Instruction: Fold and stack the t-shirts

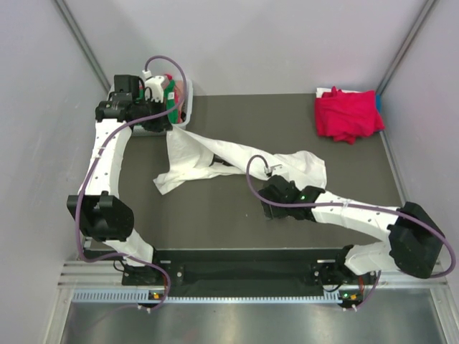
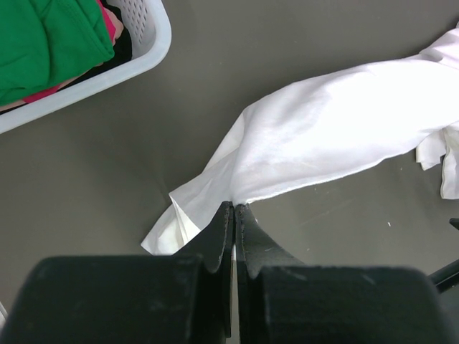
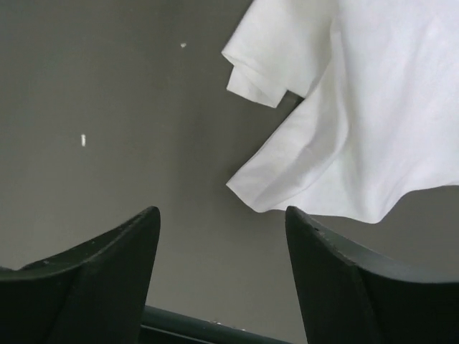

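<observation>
The white t-shirt stretches lengthwise across the table, from its far-left corner toward the right edge. The left gripper is pinched tight on the far-left end; the right gripper, jaws wide and empty, hovers just short of the other end.

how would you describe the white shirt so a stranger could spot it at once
On the dark table, look across the middle, between the white basket at the far left and the red pile at the far right. The white t-shirt sprawls there: the only white cloth stretched out long, and crumpled.
</observation>
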Tool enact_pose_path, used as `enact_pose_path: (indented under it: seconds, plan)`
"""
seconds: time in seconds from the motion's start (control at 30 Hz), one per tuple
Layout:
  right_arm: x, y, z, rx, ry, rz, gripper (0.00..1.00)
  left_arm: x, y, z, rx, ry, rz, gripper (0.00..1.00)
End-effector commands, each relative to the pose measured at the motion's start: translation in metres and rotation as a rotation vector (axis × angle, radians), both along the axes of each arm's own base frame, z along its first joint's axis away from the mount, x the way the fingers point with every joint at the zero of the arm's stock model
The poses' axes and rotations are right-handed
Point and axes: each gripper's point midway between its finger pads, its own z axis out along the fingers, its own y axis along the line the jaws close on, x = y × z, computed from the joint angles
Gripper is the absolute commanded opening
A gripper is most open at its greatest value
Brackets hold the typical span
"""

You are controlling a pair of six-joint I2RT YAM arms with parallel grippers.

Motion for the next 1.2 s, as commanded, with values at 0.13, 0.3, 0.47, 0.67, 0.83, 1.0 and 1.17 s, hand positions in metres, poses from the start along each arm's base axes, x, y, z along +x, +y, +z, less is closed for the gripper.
enact_pose_path:
  seconds: [0.13, 0.3, 0.47, 0.67, 0.83, 1.0, 1.17]
  plan:
    - [-0.008, 0.003, -0.028, -0.006, 0.053, -0.026, 0.75, -0.003, 0.002, 0.026, 0.013, -0.088, -0.010, 0.00]
    - [-0.006, -0.001, -0.029, -0.020, 0.043, -0.037, 0.74, -0.003, 0.002, 0.026, 0.014, -0.088, -0.011, 0.00]
    - [-0.002, -0.002, -0.032, -0.032, 0.034, -0.046, 0.65, -0.004, 0.002, 0.025, 0.017, -0.087, -0.012, 0.00]
    - [0.001, -0.001, -0.031, -0.029, 0.031, -0.052, 0.64, -0.005, 0.004, 0.026, 0.028, -0.093, -0.012, 0.00]
    - [0.004, -0.005, -0.034, -0.035, 0.025, -0.075, 0.61, -0.007, 0.004, 0.026, 0.032, -0.093, -0.018, 0.00]
    - [0.011, -0.015, -0.038, -0.051, 0.011, -0.116, 0.56, -0.009, 0.015, 0.028, 0.033, -0.094, 0.007, 0.00]
    - [0.017, -0.016, -0.035, -0.043, 0.003, -0.132, 0.55, -0.009, 0.020, 0.026, 0.035, -0.090, 0.018, 0.00]
